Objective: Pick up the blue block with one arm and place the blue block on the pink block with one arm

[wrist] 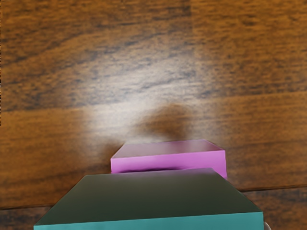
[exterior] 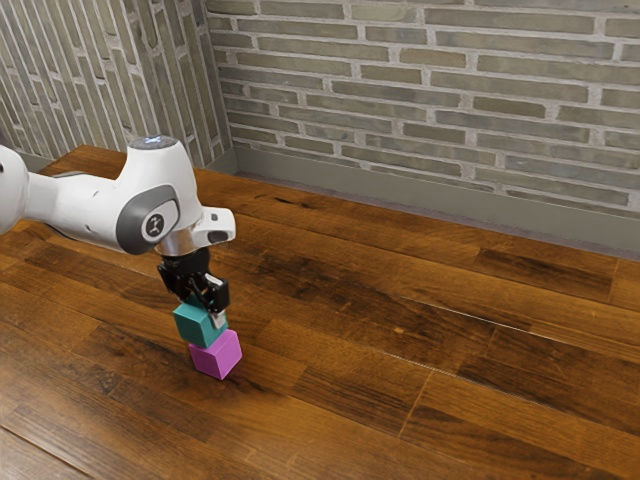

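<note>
Table (exterior: 450, 400) filling the foreground, pink block (exterior: 216, 354) sitting on it. Teal block (exterior: 198, 325) is held just above the pink one, offset toward the exterior view's left, with the gripper (exterior: 208, 311) pinching it from above. Brick wall (exterior: 450, 100) standing behind.

Soft light; pale glare on the table (wrist: 120, 112), shadow beside pink block (wrist: 168, 156).

No readable text, numbers or brand names. Only a small dark logo-like mark on the arm's grey joint cap (exterior: 155, 224), just above the pincer (exterior: 206, 312); illegible.
</note>
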Robot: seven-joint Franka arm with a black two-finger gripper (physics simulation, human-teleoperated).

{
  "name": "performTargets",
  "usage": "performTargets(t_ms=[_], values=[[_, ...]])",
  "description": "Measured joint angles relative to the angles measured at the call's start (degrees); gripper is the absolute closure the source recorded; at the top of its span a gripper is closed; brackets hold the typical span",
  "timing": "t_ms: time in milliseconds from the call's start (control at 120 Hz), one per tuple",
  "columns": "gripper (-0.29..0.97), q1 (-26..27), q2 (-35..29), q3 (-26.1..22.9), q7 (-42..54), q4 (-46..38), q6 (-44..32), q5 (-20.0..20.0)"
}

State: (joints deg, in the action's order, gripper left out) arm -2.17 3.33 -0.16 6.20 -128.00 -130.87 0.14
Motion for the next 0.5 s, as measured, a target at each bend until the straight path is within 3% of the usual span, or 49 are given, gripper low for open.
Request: performTargets(t_ms=[500], values=[[0.35, 0.6, 0.4, -0.1, -0.1, 0.0, -0.1, -0.1]])
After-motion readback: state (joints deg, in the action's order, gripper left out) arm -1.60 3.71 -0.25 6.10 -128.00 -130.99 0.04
